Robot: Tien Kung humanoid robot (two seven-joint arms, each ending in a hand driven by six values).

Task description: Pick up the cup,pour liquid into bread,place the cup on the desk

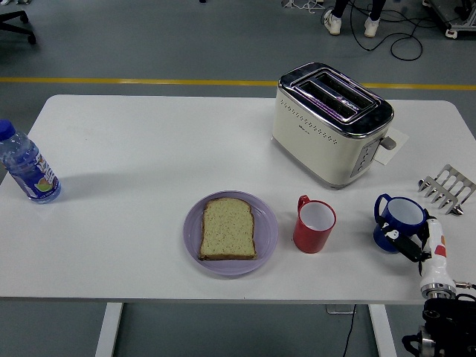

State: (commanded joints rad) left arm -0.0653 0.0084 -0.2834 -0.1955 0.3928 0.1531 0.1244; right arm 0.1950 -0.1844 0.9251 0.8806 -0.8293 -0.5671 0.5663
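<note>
Fingers of the right hand (416, 244) curl around the blue cup (398, 222) near the right end of the smooth white table (134, 156). A grey floor with a yellow line lies beyond. A slice of bread (228, 228) rests on a round lilac plate (230, 233), beside a glossy red mug (313, 224) and a cream, chrome-topped toaster (331, 123).

Only the right hand (425, 249) shows, at about four o'clock in the head view. Its body is white with a small red patch, ending in a silver metal collar. Beside it a black finger carries small white marks. Below sits black wrist hardware with rounded, jointed parts and bolts.
</note>
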